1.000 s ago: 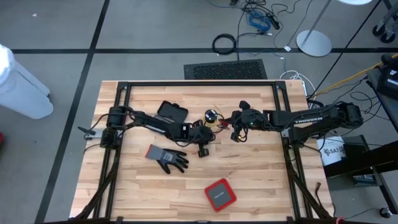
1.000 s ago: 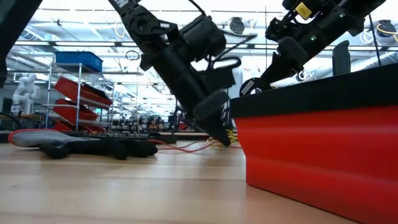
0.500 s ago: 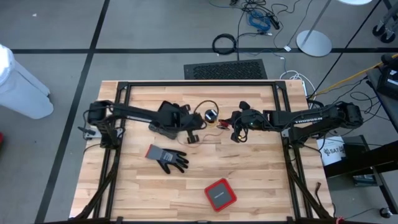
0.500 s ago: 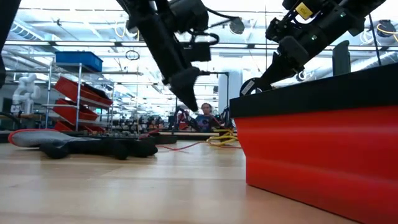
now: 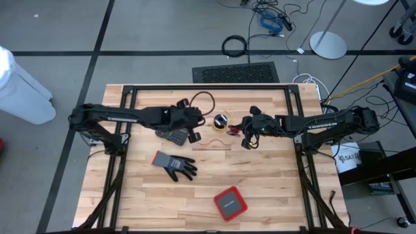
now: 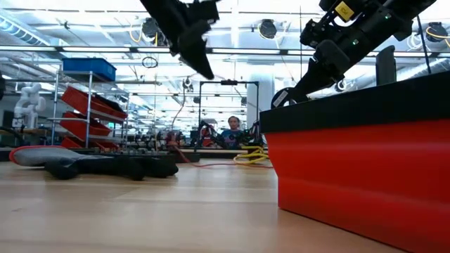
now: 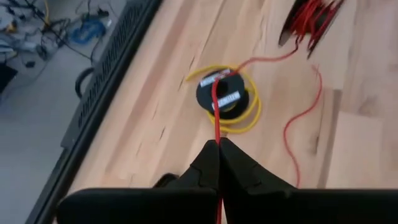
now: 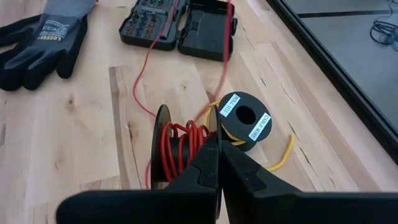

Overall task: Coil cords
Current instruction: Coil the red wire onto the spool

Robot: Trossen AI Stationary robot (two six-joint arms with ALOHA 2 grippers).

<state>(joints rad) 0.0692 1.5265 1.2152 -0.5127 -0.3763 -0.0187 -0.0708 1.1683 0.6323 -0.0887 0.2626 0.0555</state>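
Observation:
The red cord is partly wound on a black spool [image 8: 180, 144], and its free length [image 7: 305, 124] trails over the table. My left gripper [image 5: 194, 120] is shut on the red cord, high above the table in the low view [image 6: 195, 39]. My right gripper [image 5: 247, 132] is shut at the near side of the red cord's spool [image 5: 242, 132], well above the table right of the middle. The yellow cord is on a flat black spool [image 5: 221, 121] that lies between the two grippers. It also shows in the wrist views [image 7: 224, 99] [image 8: 245, 122]. My left gripper pinches the red cord [image 7: 216, 134] between its two shut fingers, along the cord's free length. The cord runs out past the fingertips, over the yellow cord's spool and on to the red spool. It arcs clear of the table [image 5: 203, 97]. My right gripper is shut against the red spool's near side [image 8: 205, 142]. Its own fingers hide the place of contact, so I cannot tell which part they have. The spool is held up by my right gripper, clear of the table.
A grey and black glove [image 5: 174, 164] lies near the middle left. A black bit case [image 5: 173, 133] lies partly under my left arm. A red box [image 5: 229, 203] stands near the front edge. A slack loop of red cord [image 5: 214, 144] lies on the table. A thick black cable ring [image 5: 234, 45] lies on the floor beyond.
My left gripper has gone up and toward the table's far left, from low by the glove's fingertips to high over the bit case. It has stayed shut on the red cord. The cord is drawn up off the table into an arc. My right gripper has kept still.

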